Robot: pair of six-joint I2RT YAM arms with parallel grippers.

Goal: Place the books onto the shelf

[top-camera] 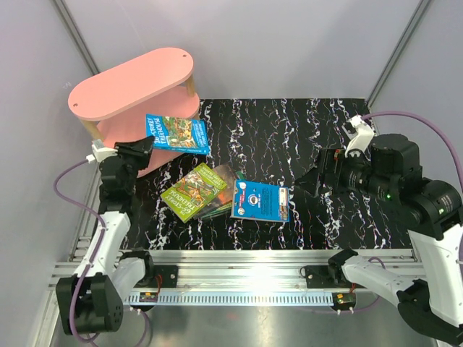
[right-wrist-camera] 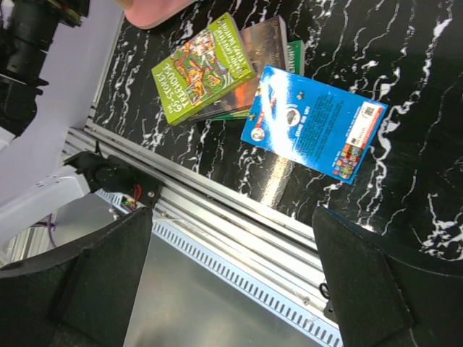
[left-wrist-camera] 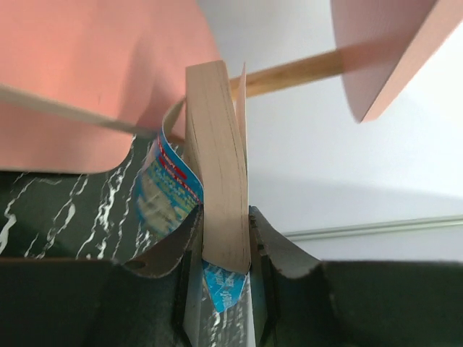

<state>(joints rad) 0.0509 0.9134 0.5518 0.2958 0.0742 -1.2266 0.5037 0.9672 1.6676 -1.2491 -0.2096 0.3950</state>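
Observation:
The pink shelf [top-camera: 130,83] stands at the back left. My left gripper [top-camera: 141,150] is shut on the edge of a blue book with a green picture [top-camera: 177,134], holding it off the table just in front of the shelf's lower boards. The left wrist view shows that book's page block [left-wrist-camera: 217,166] clamped between the jaws of my left gripper [left-wrist-camera: 226,246], with pink boards [left-wrist-camera: 87,79] and a wooden post [left-wrist-camera: 289,72] beyond. On the table lie a green book [top-camera: 194,191], a dark book [top-camera: 226,179] under it and a bright blue book [top-camera: 260,200]. My right gripper [top-camera: 307,181] hangs open and empty to their right.
The black marbled mat [top-camera: 333,144] covers the table. A metal rail [top-camera: 239,264] runs along the near edge. In the right wrist view the green book [right-wrist-camera: 202,69], the blue book [right-wrist-camera: 315,123] and the rail [right-wrist-camera: 239,217] lie beyond my right gripper [right-wrist-camera: 231,246].

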